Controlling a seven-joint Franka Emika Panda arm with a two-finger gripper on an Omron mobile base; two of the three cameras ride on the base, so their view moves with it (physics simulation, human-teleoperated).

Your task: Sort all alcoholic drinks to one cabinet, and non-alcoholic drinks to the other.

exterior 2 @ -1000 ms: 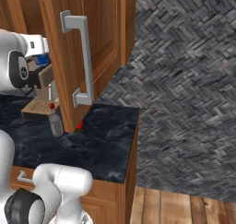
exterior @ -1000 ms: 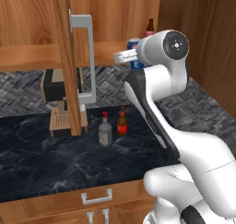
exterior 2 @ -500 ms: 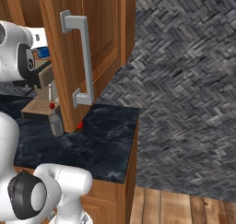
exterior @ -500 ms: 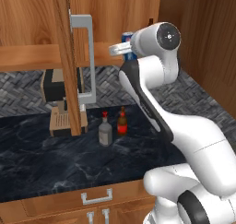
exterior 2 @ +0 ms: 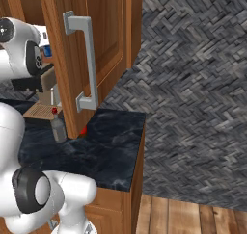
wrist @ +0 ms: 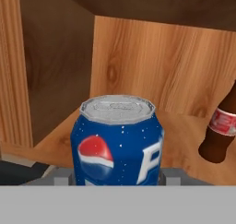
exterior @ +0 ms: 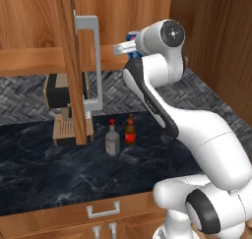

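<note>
My gripper (wrist: 116, 178) is shut on the blue soda can (wrist: 117, 142) with a silver top, holding it upright just over the wooden shelf of the open upper cabinet. To its right on that shelf stands the dark cola bottle (wrist: 220, 132) with a red-and-white label. In the left base view the soda can (exterior: 132, 36) peeks out behind the gripper (exterior: 128, 44) at the cabinet opening. Down on the dark counter stand the clear liquor bottle (exterior: 112, 140) with a red cap and the brown beer bottle (exterior: 130, 130), side by side. The liquor bottle (exterior 2: 58, 128) also stands by the door's lower edge.
The open cabinet door (exterior: 66, 61) with its grey handle (exterior: 92, 61) hangs left of the arm. A black coffee machine (exterior: 60, 93) sits on the counter behind it. A wooden side wall (exterior: 221, 41) rises at right. The counter (exterior 2: 113, 151) ends at its right edge.
The arm has carried the soda can slightly up and left, deeper into the cabinet opening. The bottles on the counter have not moved.
</note>
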